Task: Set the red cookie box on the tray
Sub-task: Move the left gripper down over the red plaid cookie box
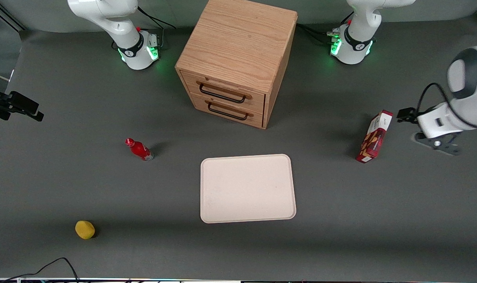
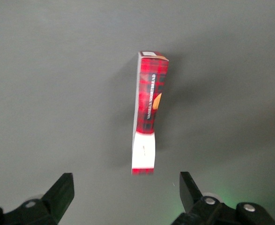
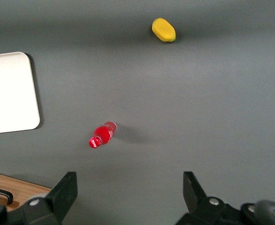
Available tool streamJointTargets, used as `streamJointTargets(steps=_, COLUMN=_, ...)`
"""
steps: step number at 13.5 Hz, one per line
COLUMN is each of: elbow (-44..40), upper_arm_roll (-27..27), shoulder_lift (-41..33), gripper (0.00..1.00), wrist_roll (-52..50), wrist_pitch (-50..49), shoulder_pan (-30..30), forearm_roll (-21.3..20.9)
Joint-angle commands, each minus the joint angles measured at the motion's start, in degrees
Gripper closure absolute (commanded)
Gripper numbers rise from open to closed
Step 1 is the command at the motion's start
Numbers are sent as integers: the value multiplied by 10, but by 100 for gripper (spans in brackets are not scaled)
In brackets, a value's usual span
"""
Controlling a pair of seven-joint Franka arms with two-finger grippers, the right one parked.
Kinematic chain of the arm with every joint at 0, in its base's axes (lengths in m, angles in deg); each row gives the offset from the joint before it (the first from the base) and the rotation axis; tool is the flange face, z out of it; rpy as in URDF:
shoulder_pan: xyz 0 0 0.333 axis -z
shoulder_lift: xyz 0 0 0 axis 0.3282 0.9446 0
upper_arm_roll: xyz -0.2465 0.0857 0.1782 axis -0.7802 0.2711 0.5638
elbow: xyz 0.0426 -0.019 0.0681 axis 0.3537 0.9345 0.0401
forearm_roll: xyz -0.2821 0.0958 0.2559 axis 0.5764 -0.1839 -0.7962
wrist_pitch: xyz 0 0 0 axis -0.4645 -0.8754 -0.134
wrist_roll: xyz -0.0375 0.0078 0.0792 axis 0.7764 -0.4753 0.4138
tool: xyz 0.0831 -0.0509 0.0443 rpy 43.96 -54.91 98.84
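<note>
The left arm's gripper [image 2: 124,194] hangs above the dark grey table mat [image 1: 380,220] with its two black fingers [image 2: 62,192] spread wide and nothing between them. In the front view it sits at the right edge of the frame [image 1: 439,143], just beside the slim dark-red tartan cardboard cookie box [image 1: 375,136] and not touching it.

The box stands on a narrow side on the mat, apart from the fingers. Its tartan face carries white lettering that seems to read "VANILLA SHORTBREAD" along its length, with an orange-tan cookie picture and a white end panel [image 2: 143,150].

The large cream-white rectangular tray [image 1: 247,188] with rounded corners lies flat at lower centre of the front view, well apart from the box. Above it in the frame stands a light oak two-drawer cabinet [image 1: 238,59] with black wire handles. At centre left is a small red bottle [image 1: 139,149]; at lower left, a yellow rounded lump [image 1: 85,229].
</note>
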Motion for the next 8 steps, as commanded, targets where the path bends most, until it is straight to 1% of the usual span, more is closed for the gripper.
streamJointTargets(steps=1, elbow=125, upper_arm_roll=1, shoulder_lift=-28, gripper=0, wrist_roll=47, wrist_pitch=116, shoulder_pan=2, forearm_roll=19)
streamJointTargets(steps=3, elbow=175, upper_arm_roll=1, shoulder_lift=-15, gripper=0, wrist_roll=49, wrist_pitch=198, shoulder_pan=3, forearm_roll=29)
streamJointTargets(steps=6, elbow=203, upper_arm_roll=-2, shoulder_lift=24, gripper=0, wrist_roll=55, wrist_pitch=288, shoulder_pan=6, forearm_roll=30)
streamJointTargets(steps=7, elbow=206, upper_arm_roll=-3, shoulder_lift=34, gripper=45, wrist_roll=54, wrist_pitch=303, shoulder_pan=6, forearm_roll=33)
streamJointTargets(steps=8, elbow=207, upper_arm_roll=-3, shoulder_lift=43, gripper=99, wrist_roll=54, wrist_pitch=315, shoulder_pan=6, forearm_roll=38)
